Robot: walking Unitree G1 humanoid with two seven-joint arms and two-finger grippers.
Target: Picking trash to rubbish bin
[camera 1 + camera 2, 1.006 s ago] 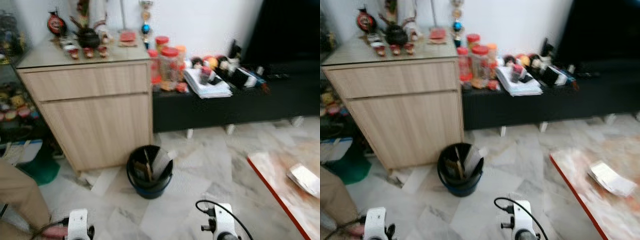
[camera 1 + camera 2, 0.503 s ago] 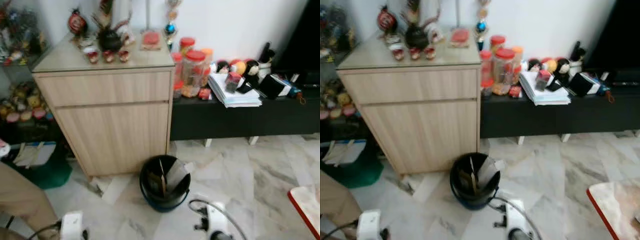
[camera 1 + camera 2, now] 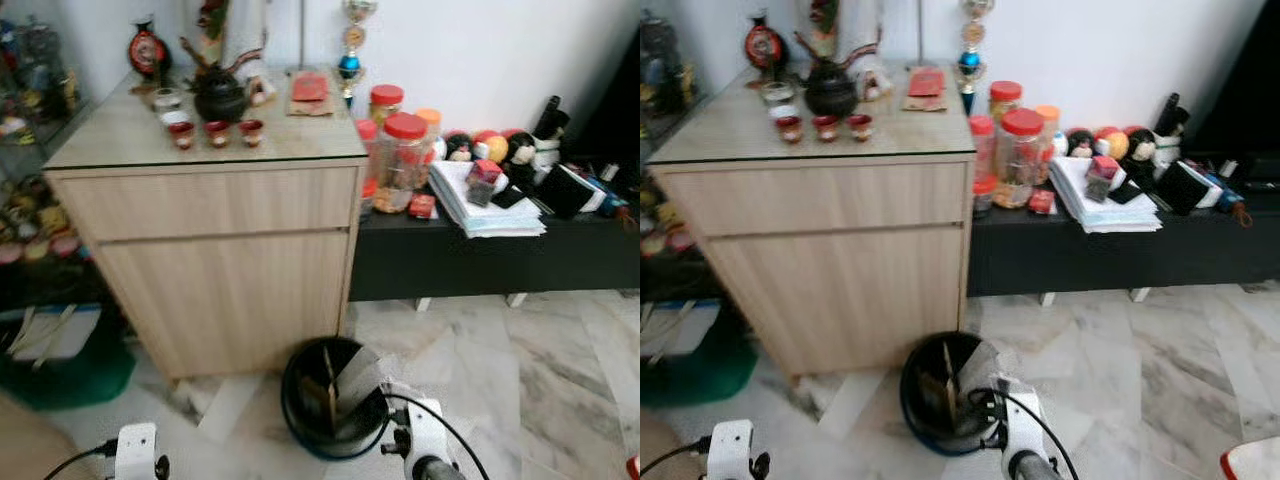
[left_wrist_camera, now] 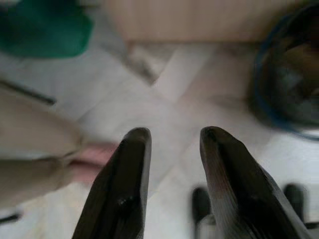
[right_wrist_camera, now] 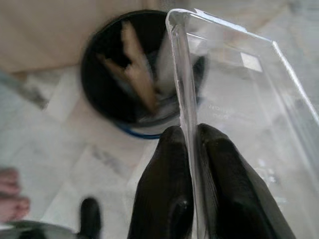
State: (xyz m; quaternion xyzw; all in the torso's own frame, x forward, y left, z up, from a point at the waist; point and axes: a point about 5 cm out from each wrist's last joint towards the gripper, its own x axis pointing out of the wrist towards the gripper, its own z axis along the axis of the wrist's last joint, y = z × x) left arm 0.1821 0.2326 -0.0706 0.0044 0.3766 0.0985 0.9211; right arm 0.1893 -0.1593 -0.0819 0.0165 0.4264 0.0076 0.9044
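The right gripper [image 5: 188,149] is clamped tight on the thin wall of a clear plastic container [image 5: 239,104], one black finger on each side of the edge. Just beyond its fingertips, on the marble floor, stands the round black rubbish bin [image 5: 107,59] with cardboard scraps inside, beside a light wooden cabinet [image 3: 215,260]. The left gripper [image 4: 172,164] holds nothing, its fingers spread apart above the floor tiles, the bin off to one side.

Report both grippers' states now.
Left gripper: open, holding nothing.
Right gripper: shut on the clear plastic container.
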